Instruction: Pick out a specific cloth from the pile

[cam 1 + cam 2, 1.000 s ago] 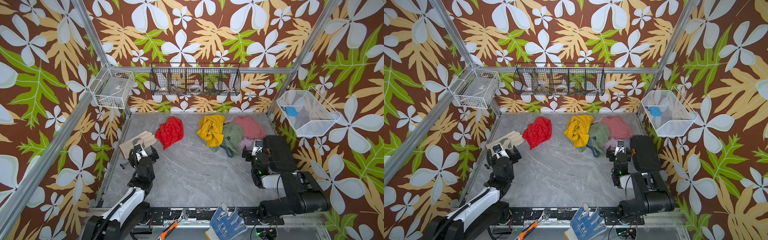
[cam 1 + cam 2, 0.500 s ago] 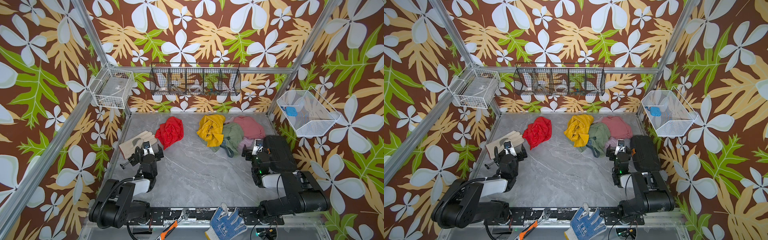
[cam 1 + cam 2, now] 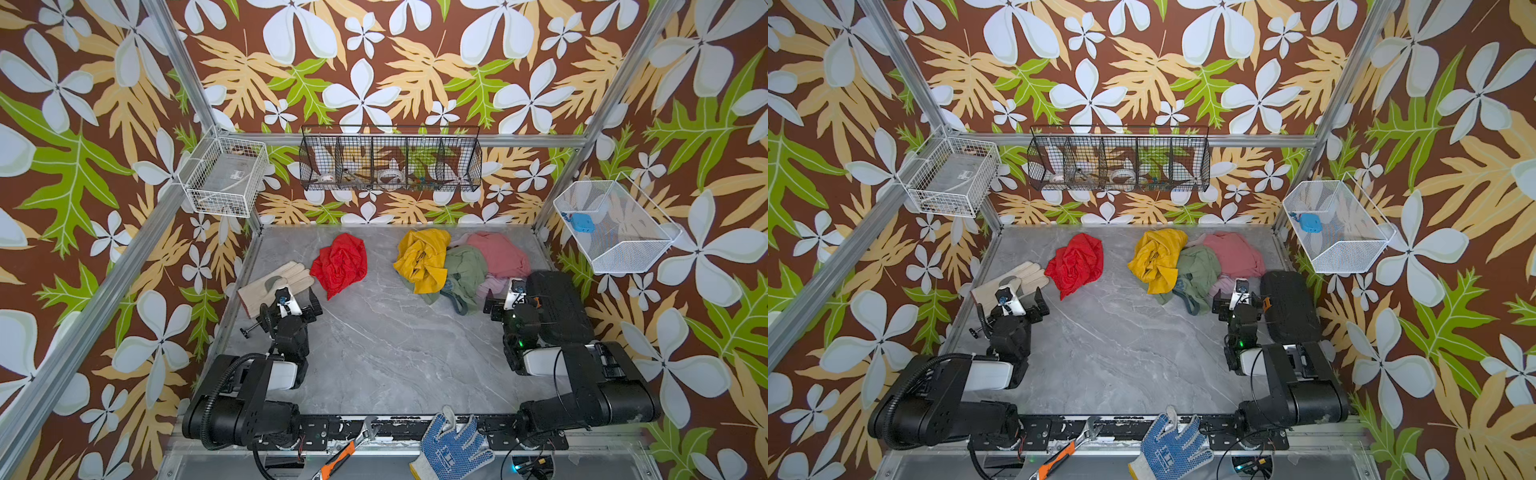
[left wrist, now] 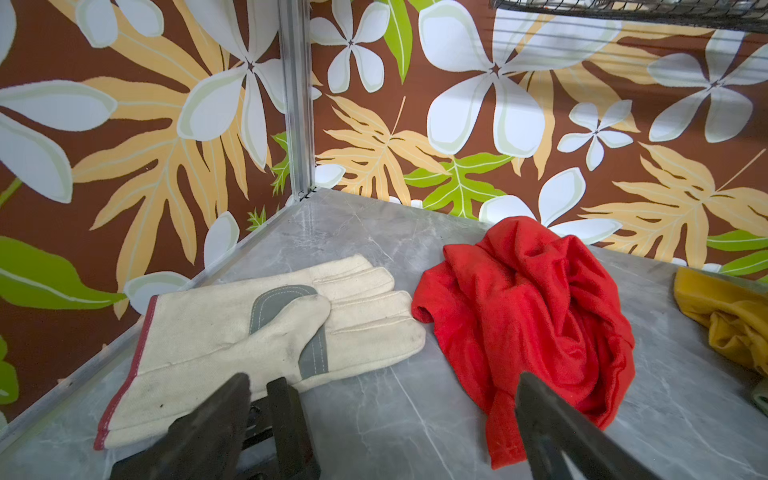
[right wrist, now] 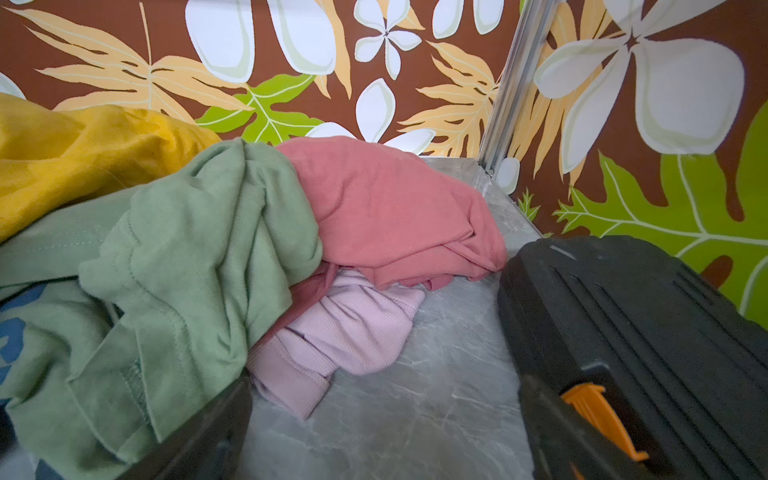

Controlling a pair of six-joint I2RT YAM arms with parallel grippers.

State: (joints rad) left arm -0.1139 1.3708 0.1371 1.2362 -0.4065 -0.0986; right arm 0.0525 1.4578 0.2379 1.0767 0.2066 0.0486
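The cloth is a crumpled bright red piece lying alone on the grey table, left of the pile. The pile holds mustard yellow, olive green, dusty pink and pale lilac cloths at the back right. My left gripper stands open and empty, low over the table just short of the red cloth. My right gripper is open and empty at the near edge of the pile.
A cream work glove lies left of the red cloth. A black case sits at the right wall beside the right gripper. A blue-dotted glove and hand tools lie on the front rail. Wire baskets hang on the walls.
The left arm has folded down toward its base while its gripper stays near the work glove. The right arm and the cloths have not moved.
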